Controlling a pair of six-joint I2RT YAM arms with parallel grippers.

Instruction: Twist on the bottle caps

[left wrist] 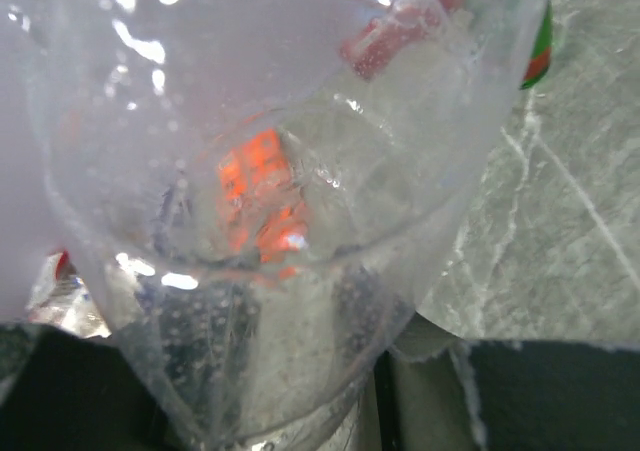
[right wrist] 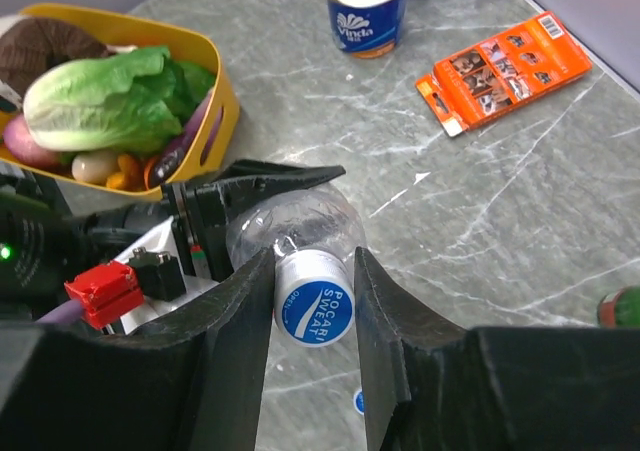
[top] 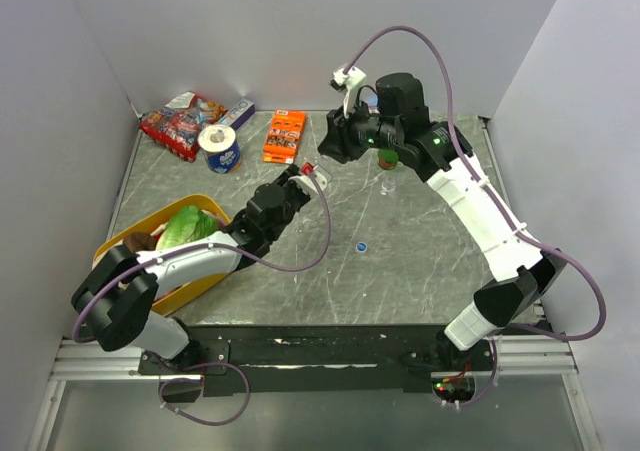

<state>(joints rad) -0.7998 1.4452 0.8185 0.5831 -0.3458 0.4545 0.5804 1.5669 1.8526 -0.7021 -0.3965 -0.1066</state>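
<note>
A clear bottle (right wrist: 300, 216) lies tilted in my left gripper (top: 308, 174), which is shut on its body; its wall fills the left wrist view (left wrist: 260, 171). A bottle cap (right wrist: 314, 311), white-sided with a blue printed top, sits on its neck. My right gripper (right wrist: 313, 271) is closed around this cap, one finger on each side. Another blue bottle cap (top: 361, 247) lies loose on the table near the middle. A second small clear bottle (top: 388, 184) stands upright further back, under the right arm.
A yellow basket (right wrist: 225, 111) of vegetables stands at the left. A tissue roll (right wrist: 368, 6), an orange box (right wrist: 510, 66) and snack packs (top: 180, 121) lie at the back left. A green bottle (right wrist: 620, 306) stands by the small bottle. Walls close three sides.
</note>
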